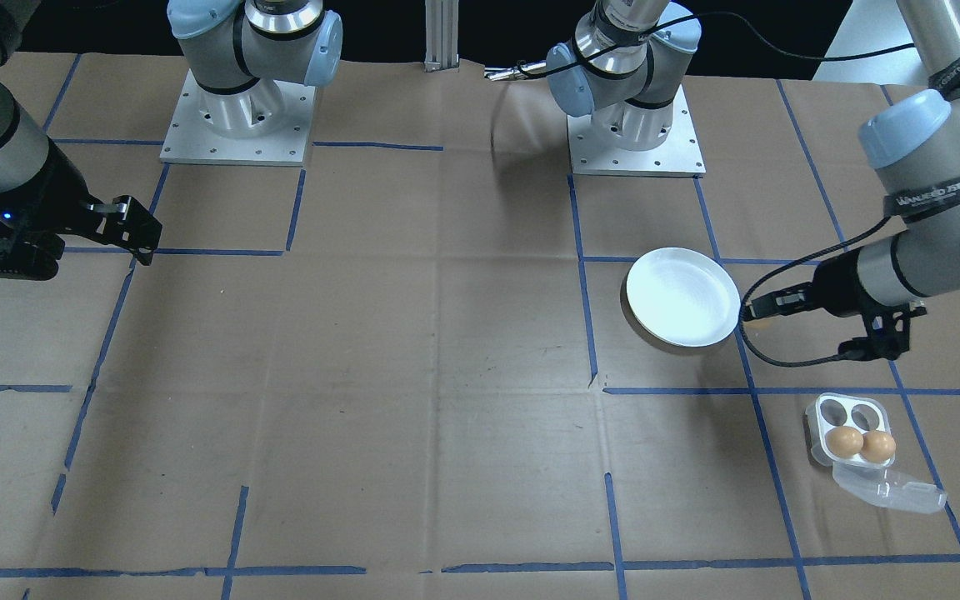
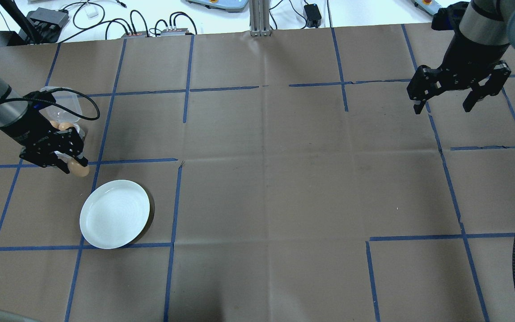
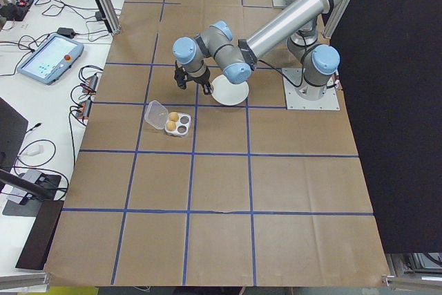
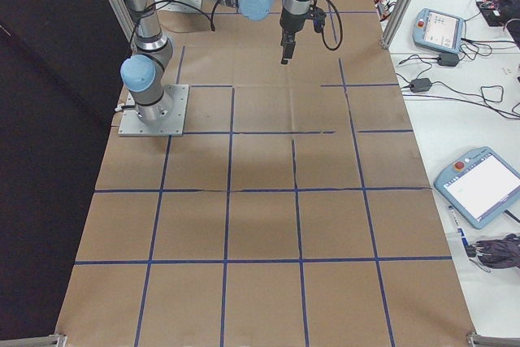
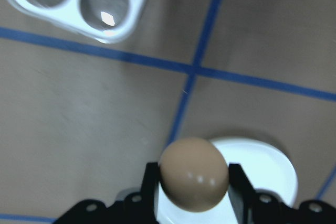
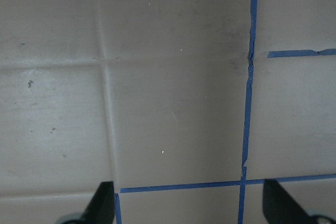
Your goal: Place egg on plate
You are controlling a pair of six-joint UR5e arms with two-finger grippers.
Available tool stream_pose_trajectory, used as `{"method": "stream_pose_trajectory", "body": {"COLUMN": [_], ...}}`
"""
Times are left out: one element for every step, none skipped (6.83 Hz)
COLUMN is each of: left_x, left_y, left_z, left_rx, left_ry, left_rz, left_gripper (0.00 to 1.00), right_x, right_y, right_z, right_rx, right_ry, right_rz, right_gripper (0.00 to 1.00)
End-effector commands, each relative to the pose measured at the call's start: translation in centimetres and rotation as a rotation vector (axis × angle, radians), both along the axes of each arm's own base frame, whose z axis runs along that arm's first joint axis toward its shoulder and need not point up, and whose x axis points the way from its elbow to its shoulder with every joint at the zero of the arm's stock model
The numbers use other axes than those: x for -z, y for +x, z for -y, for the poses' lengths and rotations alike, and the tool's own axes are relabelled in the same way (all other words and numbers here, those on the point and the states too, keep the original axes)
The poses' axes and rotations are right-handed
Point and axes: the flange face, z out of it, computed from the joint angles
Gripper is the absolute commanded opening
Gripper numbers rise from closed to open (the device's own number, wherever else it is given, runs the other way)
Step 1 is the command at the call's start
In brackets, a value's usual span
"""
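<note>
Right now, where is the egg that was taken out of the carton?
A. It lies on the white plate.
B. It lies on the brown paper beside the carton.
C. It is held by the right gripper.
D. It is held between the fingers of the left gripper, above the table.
D. The left wrist view shows the egg clamped in the left gripper, with the plate still empty and the right gripper open and holding nothing.

Brown paper covers the table, crossed by a grid of blue tape lines. Beyond its far edge, black cables and small boxes lie on a white bench. Two teach pendants rest on the side benches, screens up.
</note>
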Motion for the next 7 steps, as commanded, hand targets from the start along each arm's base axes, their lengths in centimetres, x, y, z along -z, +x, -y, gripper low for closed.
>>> {"method": "stream_pose_trajectory", "body": {"left_x": [3.2, 3.9, 4.0, 4.4, 4.4, 4.4, 4.3], "left_y": [-2.6, -3.0, -3.0, -3.0, -3.0, -3.0, -2.8], "left_z": [-3.1, -3.4, -3.5, -3.5, -3.5, -3.4, -3.2], "left_rx": [-0.008, -0.003, 0.000, 0.002, 0.000, 0.000, 0.008], "left_ry": [0.098, 0.119, 0.118, 0.126, 0.125, 0.125, 0.120], "left_rz": [-0.063, -0.074, -0.075, -0.080, -0.078, -0.078, -0.078], "left_gripper": [0.00, 0.01, 0.03, 0.21, 0.65, 0.96, 0.99], "right_x": [0.0, 0.0, 0.0, 0.0, 0.0, 0.0, 0.0], "right_y": [0.0, 0.0, 0.0, 0.0, 0.0, 0.0, 0.0], "right_z": [0.0, 0.0, 0.0, 0.0, 0.0, 0.0, 0.0], "right_rx": [0.000, 0.000, 0.000, 0.000, 0.000, 0.000, 0.000], "right_ry": [0.000, 0.000, 0.000, 0.000, 0.000, 0.000, 0.000], "right_rz": [0.000, 0.000, 0.000, 0.000, 0.000, 0.000, 0.000], "right_gripper": [1.00, 1.00, 1.00, 1.00, 1.00, 1.00, 1.00]}}
